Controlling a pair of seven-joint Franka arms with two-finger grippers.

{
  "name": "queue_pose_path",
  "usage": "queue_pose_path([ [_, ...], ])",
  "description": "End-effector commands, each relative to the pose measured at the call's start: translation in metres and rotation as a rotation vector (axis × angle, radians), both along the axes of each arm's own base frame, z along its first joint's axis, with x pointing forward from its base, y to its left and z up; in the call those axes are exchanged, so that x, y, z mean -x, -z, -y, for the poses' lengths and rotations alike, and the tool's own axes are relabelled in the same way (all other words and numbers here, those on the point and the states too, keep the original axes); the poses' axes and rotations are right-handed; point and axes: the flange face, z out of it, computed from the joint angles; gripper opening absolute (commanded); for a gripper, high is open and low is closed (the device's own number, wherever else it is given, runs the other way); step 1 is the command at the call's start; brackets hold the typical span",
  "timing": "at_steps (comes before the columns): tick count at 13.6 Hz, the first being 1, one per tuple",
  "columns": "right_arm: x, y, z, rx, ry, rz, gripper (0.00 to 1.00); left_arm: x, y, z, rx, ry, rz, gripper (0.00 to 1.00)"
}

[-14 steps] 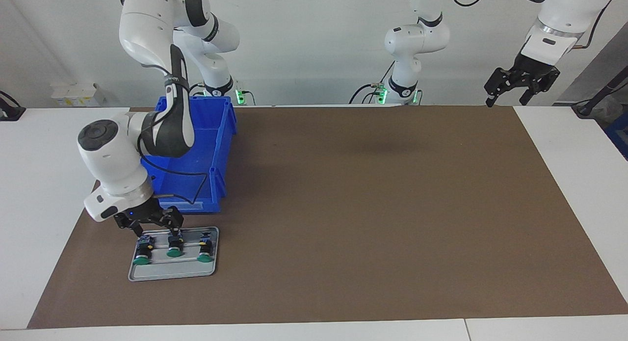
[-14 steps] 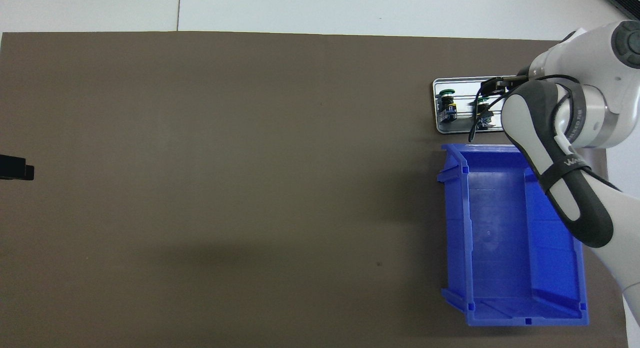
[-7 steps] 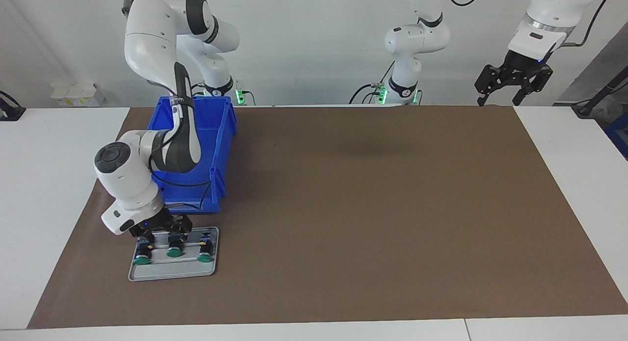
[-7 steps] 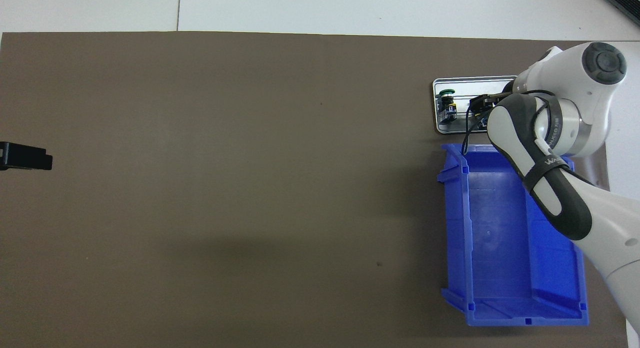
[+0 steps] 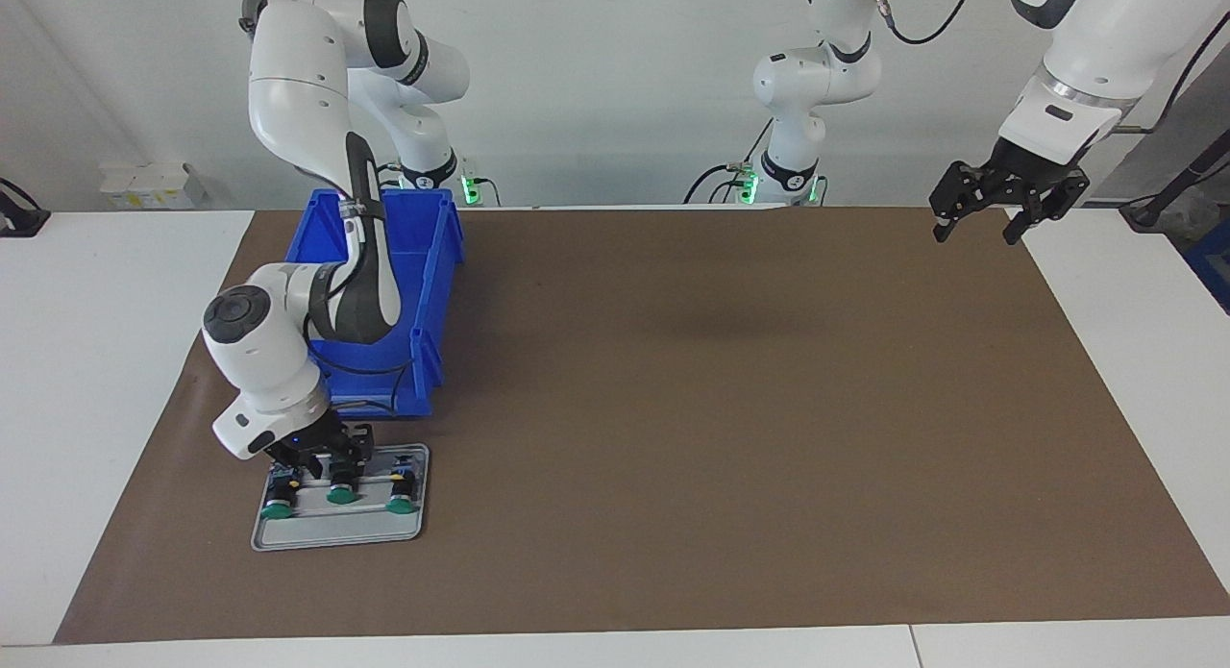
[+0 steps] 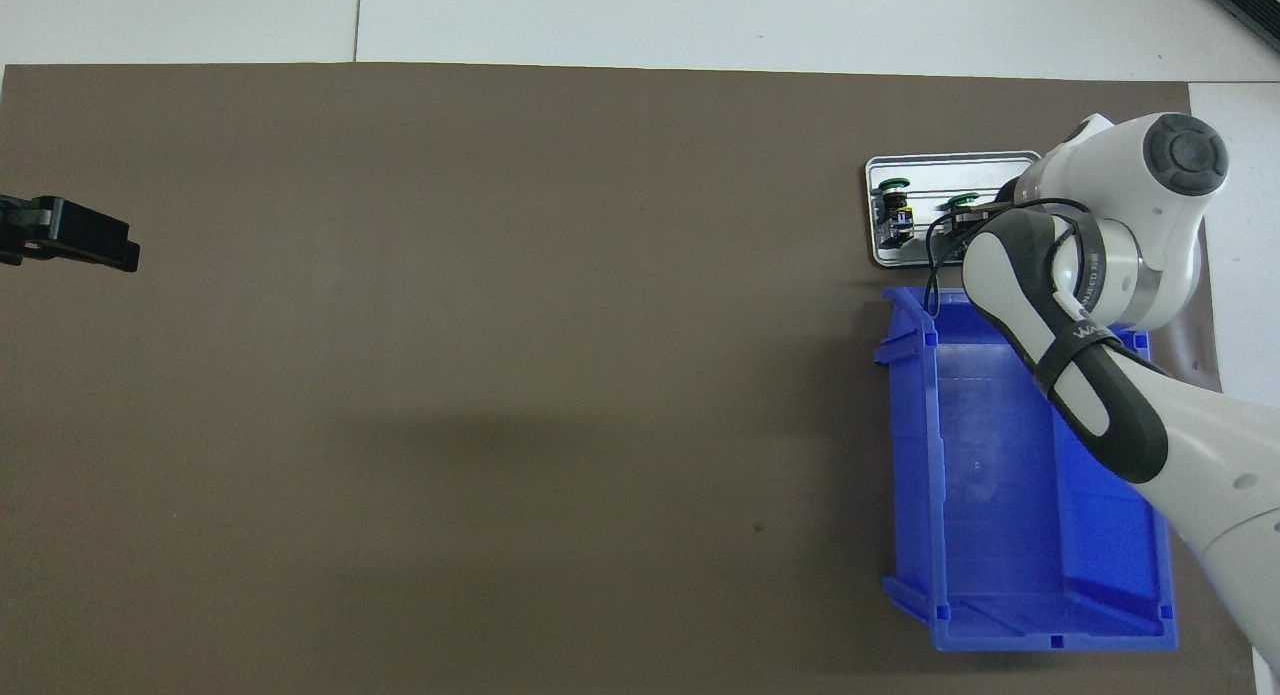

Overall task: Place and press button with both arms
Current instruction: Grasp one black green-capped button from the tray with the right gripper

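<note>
Three buttons with green caps lie in a row on a small metal tray [image 5: 336, 531] beside the blue bin's end farthest from the robots. My right gripper [image 5: 332, 468] is down on the tray, its fingers closing around the black body of the middle button [image 5: 338, 495]. The outer two buttons [image 5: 277, 510] [image 5: 402, 505] lie untouched on either side. In the overhead view the right arm's wrist covers part of the tray [image 6: 950, 163]; two caps [image 6: 893, 185] [image 6: 965, 197] still show. My left gripper [image 5: 990, 211] hangs open and empty in the air over the mat's corner by the left arm's base.
A large blue bin [image 5: 384, 264] stands open on the brown mat [image 5: 721, 408], between the tray and the right arm's base, and the right arm reaches over it. White table [image 5: 86, 360] borders the mat at both ends.
The right gripper sank onto the tray and its fingers began closing on the middle button. The left gripper swung a little over the mat's corner.
</note>
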Motion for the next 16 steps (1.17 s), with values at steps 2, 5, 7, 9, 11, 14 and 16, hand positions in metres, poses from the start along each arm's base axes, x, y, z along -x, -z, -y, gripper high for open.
queue_pose_path([
  [2, 0.006, -0.001, -0.001, -0.013, -0.014, 0.037, 0.00, 0.008, -0.013, -0.004, 0.008, -0.014, -0.018, 0.94],
  [5, -0.009, -0.030, -0.002, -0.017, 0.004, 0.069, 0.00, 0.015, -0.015, -0.010, 0.004, -0.024, -0.036, 0.94],
  [7, -0.020, -0.063, -0.008, -0.033, 0.125, 0.072, 0.00, 0.015, -0.015, -0.012, 0.003, -0.030, -0.040, 0.94],
  [9, -0.029, -0.101, -0.021, -0.057, 0.237, 0.059, 0.00, 0.015, -0.014, -0.013, 0.002, -0.032, -0.041, 0.94],
  [11, -0.027, -0.126, -0.053, -0.086, 0.356, 0.045, 0.00, 0.015, -0.013, -0.014, -0.001, -0.031, -0.042, 0.94],
  [14, -0.019, -0.162, -0.103, -0.141, 0.564, 0.039, 0.00, 0.015, -0.013, -0.012, -0.003, -0.028, -0.041, 0.93],
  [16, -0.010, -0.169, -0.158, -0.172, 0.719, 0.017, 0.00, 0.016, -0.013, -0.012, -0.002, -0.028, -0.042, 0.93],
])
